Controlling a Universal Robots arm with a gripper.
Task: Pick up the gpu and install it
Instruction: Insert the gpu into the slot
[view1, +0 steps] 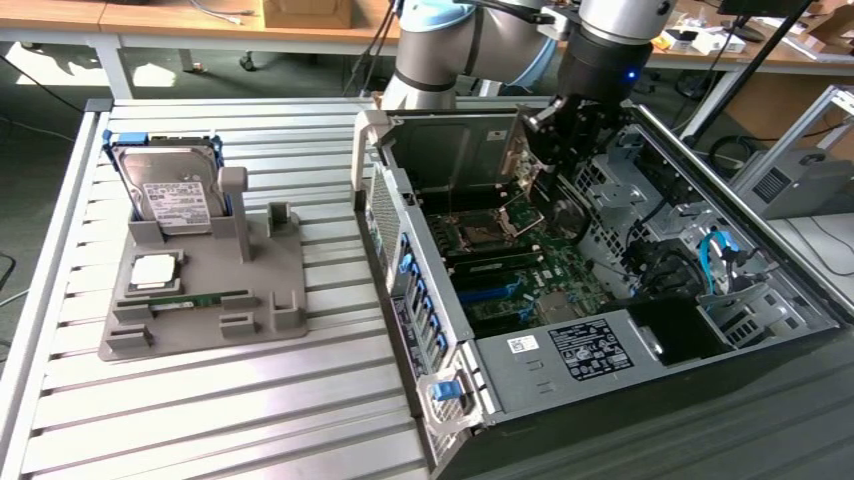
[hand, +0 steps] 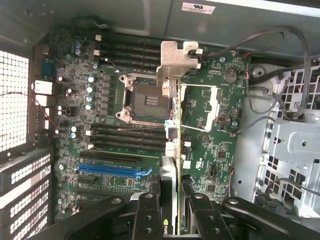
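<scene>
End effector (hand: 172, 217) pinches the gpu (hand: 170, 175) by its flat faces (likely stiff, light, fragile) above the motherboard (hand: 215, 115).

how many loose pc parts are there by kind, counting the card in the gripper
gpu: 1
hard drive: 1
ram stick: 1
silver square chip: 1
total: 4
</scene>
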